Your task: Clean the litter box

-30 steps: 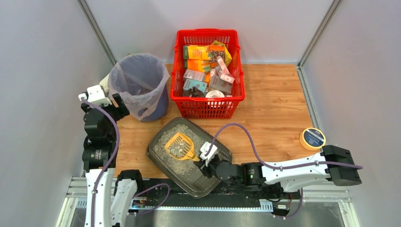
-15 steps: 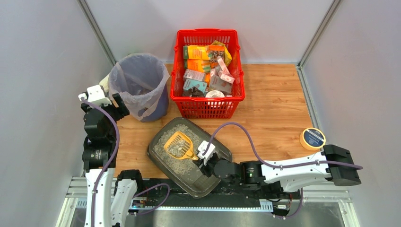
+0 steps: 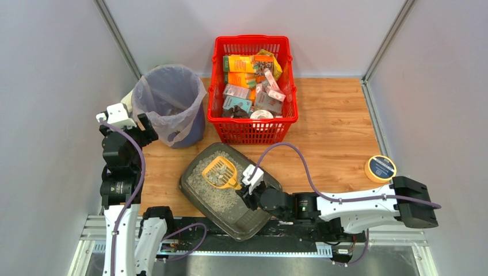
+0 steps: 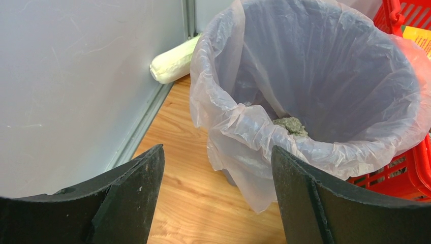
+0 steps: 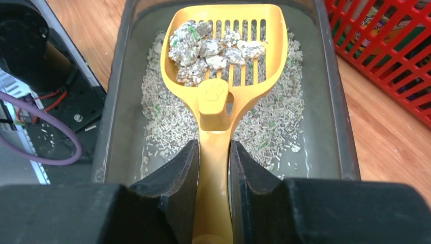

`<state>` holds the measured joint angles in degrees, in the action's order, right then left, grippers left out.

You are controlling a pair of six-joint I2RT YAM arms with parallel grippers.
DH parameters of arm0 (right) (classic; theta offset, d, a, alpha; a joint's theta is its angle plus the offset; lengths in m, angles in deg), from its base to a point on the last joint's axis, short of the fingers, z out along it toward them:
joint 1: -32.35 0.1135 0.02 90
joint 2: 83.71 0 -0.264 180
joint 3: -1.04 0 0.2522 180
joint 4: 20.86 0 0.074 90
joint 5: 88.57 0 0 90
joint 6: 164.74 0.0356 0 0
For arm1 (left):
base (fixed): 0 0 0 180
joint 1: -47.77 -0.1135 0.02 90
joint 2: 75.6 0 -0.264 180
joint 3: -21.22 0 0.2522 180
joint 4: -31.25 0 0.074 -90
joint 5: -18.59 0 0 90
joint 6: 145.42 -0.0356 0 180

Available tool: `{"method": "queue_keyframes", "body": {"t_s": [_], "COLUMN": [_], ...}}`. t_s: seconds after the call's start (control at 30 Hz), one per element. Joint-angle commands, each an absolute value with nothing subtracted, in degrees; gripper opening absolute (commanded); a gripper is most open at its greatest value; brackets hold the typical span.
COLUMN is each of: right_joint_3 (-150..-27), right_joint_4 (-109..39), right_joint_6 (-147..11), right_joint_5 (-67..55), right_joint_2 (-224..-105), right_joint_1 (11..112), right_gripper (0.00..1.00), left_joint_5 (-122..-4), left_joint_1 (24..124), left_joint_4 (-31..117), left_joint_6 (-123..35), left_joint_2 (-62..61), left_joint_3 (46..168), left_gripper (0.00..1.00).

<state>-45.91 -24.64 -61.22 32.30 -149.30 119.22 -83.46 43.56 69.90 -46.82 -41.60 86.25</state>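
The right pincer (image 5: 213, 152) is clenched on the handle of the scoop (image 5: 213, 101). Within the last second it has hardly moved. The scoop head still sits in about the same spot in the box as before and seems to be lifted out of the litter (image 5: 167, 122). Grey clumps (image 5: 203, 51) lie on its slots. I judge that the digging is finished for this load, and that the next step is to carry it to the bin.

The litter box (image 5: 114, 101) is directly under and ahead of this pincer, at the near edge of the table. Pale pellets cover its floor, thinner close to the fingers.

The left pincer (image 4: 216, 157) is released and holds nothing. Just ahead of it stands the bin (image 4: 315, 76), lined with a clear bag, with one grey lump (image 4: 290, 125) inside. From the right pincer the bin is ahead and well to the left.

Further ahead of the right pincer, just beyond the box, is the red basket (image 3: 253, 129), full of small packs (image 3: 241, 63).
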Motion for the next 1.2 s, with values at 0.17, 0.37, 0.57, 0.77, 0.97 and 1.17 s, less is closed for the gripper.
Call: {"method": "queue_keyframes", "body": {"t_s": [0.17,0.37,0.57,0.77,0.97,1.17], "right_joint_3": [-48.5,-46.7,-46.8,-54.8,-50.0,-49.1], "right_joint_4": [-23.0,-14.5,-23.6,-39.6,-27.9,-35.1], "right_joint_6": [-59.7,-59.7,-59.5,-58.5,-58.5,-58.4], "right_joint_5": [31.8,32.8,35.4,34.7,30.6,33.6], "right_joint_2": [-148.4,-149.3,-148.2,-150.6,-149.6,-144.0], "right_joint_1": [119.2,117.6,121.1,124.3,118.0,120.6], "right_gripper": [0.00,0.00,0.00,0.00,0.00,0.00], "left_joint_5": [-82.8,-82.8,-82.9,-83.5,-82.7,-82.2], "left_joint_1": [43.3,43.3,43.3,43.4,43.3,43.2], "left_joint_4": [68.2,68.0,68.0,68.2,68.6,68.3], "left_joint_6": [-47.2,-47.4,-47.3,-47.7,-47.7,-47.3], "left_joint_2": [-41.7,-41.5,-41.6,-41.3,-41.1,-41.2], "left_joint_3": [86.4,86.4,86.6,86.4,86.3,86.3], "left_gripper": [0.84,0.84,0.84,0.84,0.84,0.84]}}
